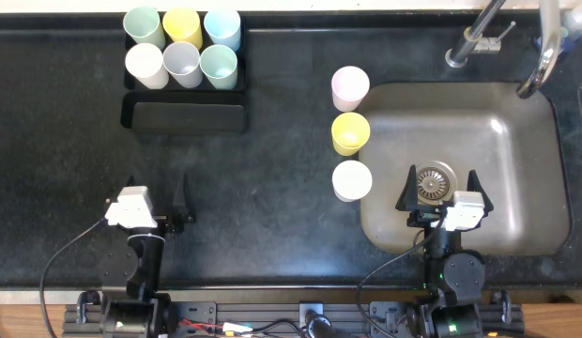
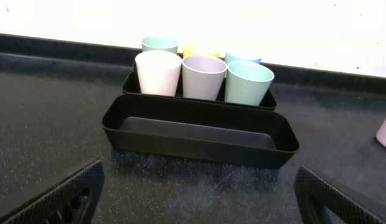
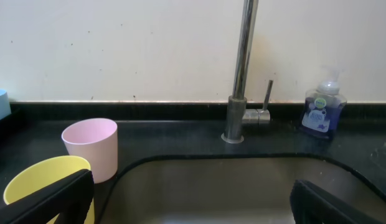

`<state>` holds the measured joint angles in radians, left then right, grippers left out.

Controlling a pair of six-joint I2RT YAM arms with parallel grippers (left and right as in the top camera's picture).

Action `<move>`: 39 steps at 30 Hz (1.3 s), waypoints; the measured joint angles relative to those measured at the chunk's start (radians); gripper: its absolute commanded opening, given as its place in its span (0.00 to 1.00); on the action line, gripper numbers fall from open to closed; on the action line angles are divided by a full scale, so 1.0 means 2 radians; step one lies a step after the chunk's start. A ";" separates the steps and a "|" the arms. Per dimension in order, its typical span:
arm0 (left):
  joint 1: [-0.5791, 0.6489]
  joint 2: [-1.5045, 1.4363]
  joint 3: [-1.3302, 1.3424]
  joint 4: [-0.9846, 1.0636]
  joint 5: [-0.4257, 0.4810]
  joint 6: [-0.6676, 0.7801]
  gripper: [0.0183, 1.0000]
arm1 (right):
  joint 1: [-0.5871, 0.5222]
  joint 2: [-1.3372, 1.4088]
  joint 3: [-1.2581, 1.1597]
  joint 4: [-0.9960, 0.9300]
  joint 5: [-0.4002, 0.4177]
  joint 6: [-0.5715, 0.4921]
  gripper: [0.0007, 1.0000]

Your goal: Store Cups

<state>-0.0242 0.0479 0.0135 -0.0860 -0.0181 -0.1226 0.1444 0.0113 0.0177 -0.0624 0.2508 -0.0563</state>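
Observation:
Three loose cups stand in a column on the dark counter beside the sink: a pink cup [image 1: 349, 87] [image 3: 91, 148], a yellow cup [image 1: 350, 132] [image 3: 47, 188] and a white cup [image 1: 352, 180]. At the back left a black tray [image 1: 132, 75] [image 2: 131, 84] holds several pastel cups. In front of it sits an empty black tray [image 1: 185, 116] [image 2: 199, 130]. My left gripper [image 1: 157, 191] [image 2: 196, 190] is open, low over the counter in front of the empty tray. Open as well, my right gripper [image 1: 438, 185] [image 3: 193, 199] hovers over the sink near the drain.
A steel sink [image 1: 516, 113] [image 3: 243, 186] takes up the right side, with a tap [image 1: 479, 38] [image 3: 243, 68] behind it and a soap bottle [image 3: 324, 111] at the back right. Bare counter [image 1: 272, 188] lies between the trays and the cups.

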 measured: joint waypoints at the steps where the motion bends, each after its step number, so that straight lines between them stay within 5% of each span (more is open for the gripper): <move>1: 0.000 0.000 0.000 0.000 0.000 0.000 1.00 | 0.000 0.000 0.000 0.000 0.000 0.000 1.00; 31: -0.004 -0.008 0.001 -0.001 0.003 0.000 1.00 | 0.000 0.000 0.000 0.000 0.000 0.000 1.00; 39: -0.004 0.266 0.212 -0.089 0.067 0.000 1.00 | 0.000 0.000 0.000 0.000 0.000 0.000 1.00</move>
<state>-0.0326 0.5793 0.4381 -0.2649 0.1165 -0.1223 0.1444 0.0113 0.0177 -0.0620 0.2504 -0.0563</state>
